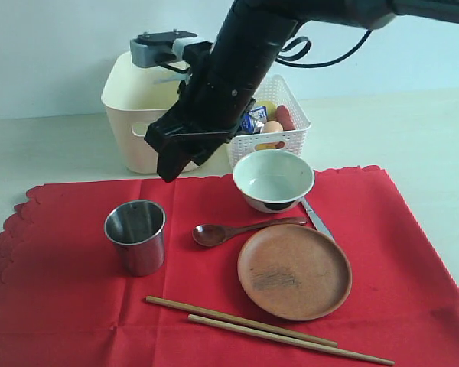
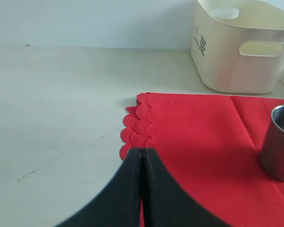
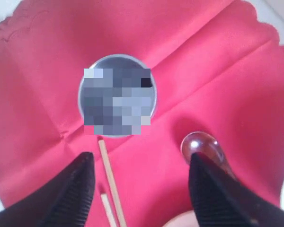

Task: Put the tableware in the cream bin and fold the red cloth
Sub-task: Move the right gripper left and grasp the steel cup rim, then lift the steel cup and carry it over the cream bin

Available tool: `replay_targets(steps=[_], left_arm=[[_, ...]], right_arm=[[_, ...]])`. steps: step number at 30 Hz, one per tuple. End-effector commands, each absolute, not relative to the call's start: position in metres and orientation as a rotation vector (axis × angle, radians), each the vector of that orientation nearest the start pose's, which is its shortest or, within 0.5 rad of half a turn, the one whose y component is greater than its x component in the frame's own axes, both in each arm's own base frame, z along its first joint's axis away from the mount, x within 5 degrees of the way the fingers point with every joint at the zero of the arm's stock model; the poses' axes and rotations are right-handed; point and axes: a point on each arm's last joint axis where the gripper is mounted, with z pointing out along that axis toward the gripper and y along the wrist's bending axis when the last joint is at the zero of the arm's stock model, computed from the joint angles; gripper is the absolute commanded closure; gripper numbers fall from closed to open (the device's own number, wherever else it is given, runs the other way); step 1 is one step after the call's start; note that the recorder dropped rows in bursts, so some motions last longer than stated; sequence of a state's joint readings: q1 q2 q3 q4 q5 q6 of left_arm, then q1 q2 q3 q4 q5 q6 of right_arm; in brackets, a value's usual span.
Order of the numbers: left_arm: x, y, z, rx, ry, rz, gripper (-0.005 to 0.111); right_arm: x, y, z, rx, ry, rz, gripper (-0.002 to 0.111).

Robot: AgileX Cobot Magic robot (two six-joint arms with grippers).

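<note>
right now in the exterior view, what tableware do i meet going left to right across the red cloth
steel cup → wooden spoon → metal knife; white bowl, brown plate and chopsticks overlap the spoon's span, so left out

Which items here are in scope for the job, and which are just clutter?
Job:
steel cup, white bowl, brown plate, wooden spoon, knife, chopsticks, cream bin, red cloth

Lying about:
white lattice basket, egg, sausage, carton
</note>
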State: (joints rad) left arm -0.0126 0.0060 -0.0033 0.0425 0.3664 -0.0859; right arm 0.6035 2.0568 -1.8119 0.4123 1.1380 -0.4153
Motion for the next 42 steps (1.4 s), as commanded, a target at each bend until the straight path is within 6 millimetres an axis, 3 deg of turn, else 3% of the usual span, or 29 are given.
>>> replay_targets(steps=[1,7,11,18,23,27,29,35,42], left_arm=[[0.053,0.001,0.181,-0.043,1.837,-0.026,0.107],[0.053,0.001,0.181,-0.043,1.837,-0.026,0.107],[0.053,0.001,0.181,-0.043,1.837,-0.026,0.107],[0.053,0.001,0.181,-0.043,1.837,-0.026,0.107],[0.053,0.001,0.181,-0.043,1.837,-0.026,0.107],[0.053,0.001,0.181,-0.043,1.837,-0.026,0.107],[0.053,0.001,0.181,-0.043,1.837,-0.026,0.107],[0.053,0.001,0.181,-0.043,1.837,-0.026,0.107],[0.053,0.001,0.181,-0.043,1.837,-0.026,0.107]], right_arm=[[0.355,0.285,0.237,-1.194,2.564,0.608,0.052],[0.36,0.294,0.219,-1.172,2.557,0.6,0.052],[0.352,0.311,0.208,-1.23,2.537,0.581,0.052],[0.341,0.331,0.19,-1.307,2.504,0.338,0.052],[0.335,0.341,0.178,-1.331,2.494,0.335,0.052],[0.335,0.344,0.165,-1.325,2.525,0.329,0.059],[0.335,0.345,0.16,-1.329,2.533,0.324,0.069],[0.337,0.345,0.167,-1.315,2.499,0.33,0.108],[0.334,0.342,0.203,-1.282,2.428,0.352,0.108]])
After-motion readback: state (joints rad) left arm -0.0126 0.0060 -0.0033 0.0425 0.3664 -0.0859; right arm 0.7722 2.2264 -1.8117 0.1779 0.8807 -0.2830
